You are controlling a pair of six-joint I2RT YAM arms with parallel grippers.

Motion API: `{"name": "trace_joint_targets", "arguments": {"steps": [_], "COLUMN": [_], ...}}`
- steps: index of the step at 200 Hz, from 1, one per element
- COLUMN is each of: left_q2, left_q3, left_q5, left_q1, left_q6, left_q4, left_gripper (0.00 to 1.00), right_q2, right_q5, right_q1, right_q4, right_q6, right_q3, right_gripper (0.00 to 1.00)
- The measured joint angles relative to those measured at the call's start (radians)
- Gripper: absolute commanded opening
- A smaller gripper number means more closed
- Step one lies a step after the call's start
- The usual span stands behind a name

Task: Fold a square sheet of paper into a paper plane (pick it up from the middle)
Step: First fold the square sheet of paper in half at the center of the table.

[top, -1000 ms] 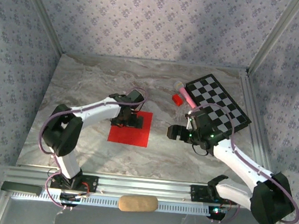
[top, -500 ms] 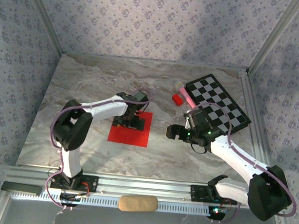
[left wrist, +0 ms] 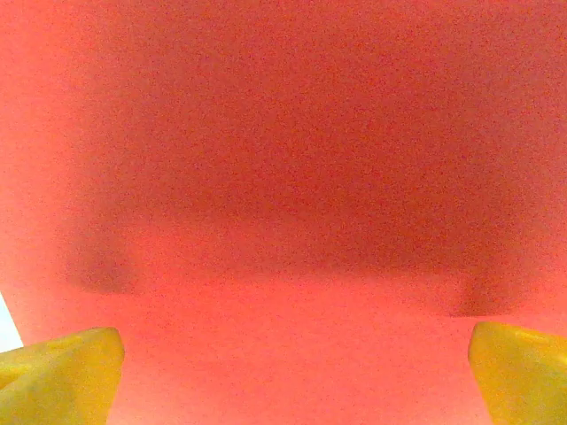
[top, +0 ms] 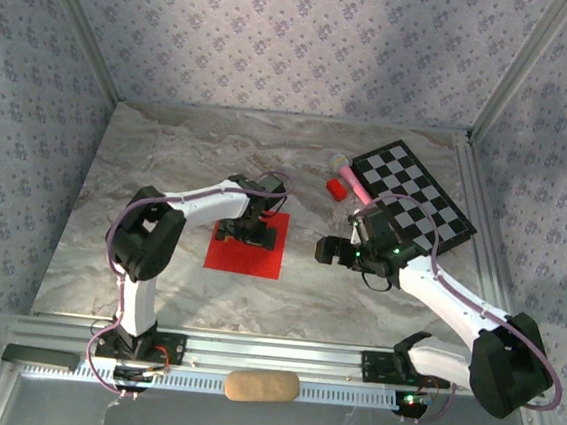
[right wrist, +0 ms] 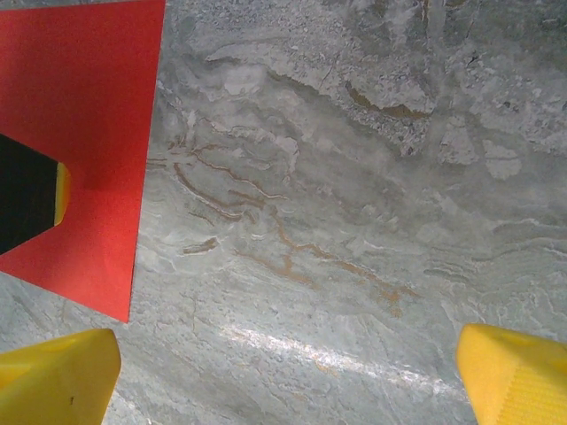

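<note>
Top external view: the square sheet of paper (top: 249, 259) lies flat and unfolded near the middle of the tabletop (top: 149, 149). The left gripper (top: 249, 231) stands over its far half, jaws spread wide, nothing held. The right gripper (top: 326, 250), likewise spread and empty, hovers just beyond the sheet's right edge. For a clean pickup, lower onto the sheet's middle and pinch gently, so the thin paper buckles upward without stray creases.
</note>
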Motion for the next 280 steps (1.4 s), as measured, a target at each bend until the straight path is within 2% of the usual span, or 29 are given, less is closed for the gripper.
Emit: {"name": "trace_joint_targets", "arguments": {"steps": [107, 280], "left_q2": [0.058, 0.033], "left_q3": [0.033, -0.025], "left_q5": [0.018, 0.034], "left_q1": [0.022, 0.022], "left_q6": [-0.015, -0.044], "left_q4": [0.038, 0.109], "left_gripper": [1.0, 0.98], "right_q2": [0.0, 0.0], "right_q5": [0.001, 0.021], "right_q1": [0.004, 0.006], "right_q4": [-0.004, -0.018], "right_q6": [0.0, 0.0], "right_q3": [0.0, 0.0], "right_gripper": [1.0, 1.0]}}
